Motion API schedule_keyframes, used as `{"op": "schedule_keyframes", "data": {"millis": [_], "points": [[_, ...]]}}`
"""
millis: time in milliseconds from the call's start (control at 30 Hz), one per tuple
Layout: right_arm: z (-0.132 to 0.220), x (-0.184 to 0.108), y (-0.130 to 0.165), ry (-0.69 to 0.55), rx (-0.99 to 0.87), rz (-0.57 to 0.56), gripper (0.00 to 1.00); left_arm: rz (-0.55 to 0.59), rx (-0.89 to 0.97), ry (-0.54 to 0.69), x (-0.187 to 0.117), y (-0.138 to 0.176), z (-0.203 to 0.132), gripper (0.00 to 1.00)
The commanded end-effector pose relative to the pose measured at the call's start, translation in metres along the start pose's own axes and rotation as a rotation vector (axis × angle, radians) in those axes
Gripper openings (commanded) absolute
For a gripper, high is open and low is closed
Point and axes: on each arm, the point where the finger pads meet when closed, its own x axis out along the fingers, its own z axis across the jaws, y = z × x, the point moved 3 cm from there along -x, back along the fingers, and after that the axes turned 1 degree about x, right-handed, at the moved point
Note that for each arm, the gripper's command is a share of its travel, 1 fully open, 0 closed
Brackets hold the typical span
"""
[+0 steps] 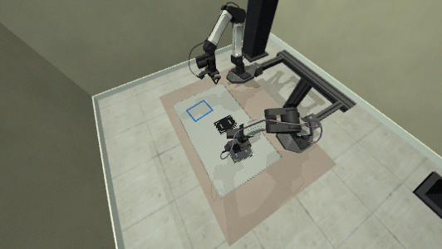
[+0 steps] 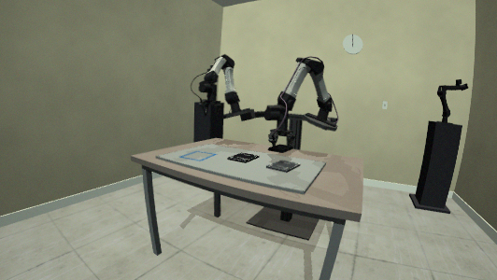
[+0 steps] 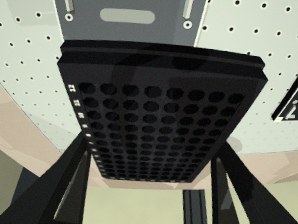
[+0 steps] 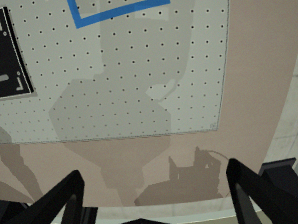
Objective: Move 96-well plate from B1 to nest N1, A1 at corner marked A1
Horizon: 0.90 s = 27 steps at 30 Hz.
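Left gripper [image 1: 238,144] [image 2: 281,143] [image 3: 152,145] is shut on the black 96-well plate [image 1: 238,148] [image 2: 279,148] [image 3: 160,70], pads on its opposite sides; plate is held above the board. Grey nest [image 1: 245,157] [image 2: 283,165] [image 3: 165,31] lies below and beyond the tool. Right gripper [image 1: 216,80] [image 2: 205,110] [image 4: 154,169] is wide, nothing in it. Plate should be light, stiff plastic, a bit slippery; I'd keep the side-wall grip, low on the skirt, off the wells. Small white characters run down one edge; the farthest looks like 12, rest illegible. No brand readable. Mark on the black fixture [image 1: 225,124] [image 2: 243,158] [image 3: 289,106] is cropped, an L-shaped corner locator.
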Motion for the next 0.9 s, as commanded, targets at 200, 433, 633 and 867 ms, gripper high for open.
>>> {"op": "schedule_keyframes", "data": {"millis": [200, 433, 633, 867], "points": [[-0.001, -0.009, -0.011, -0.012, 0.006, -0.04, 1.0, -0.049, 0.003, 0.011, -0.009, -0.009, 0.028, 0.0], [-0.001, -0.009, -0.011, -0.012, 0.006, -0.04, 1.0, -0.06, 0.015, 0.02, -0.011, -0.013, 0.027, 0.0], [-0.001, -0.009, -0.011, -0.012, 0.006, -0.04, 1.0, -0.071, 0.015, 0.023, -0.014, -0.017, 0.025, 0.0], [-0.001, -0.009, -0.011, -0.012, 0.006, -0.04, 1.0, -0.075, 0.014, 0.024, -0.015, -0.02, 0.023, 0.0]]}}
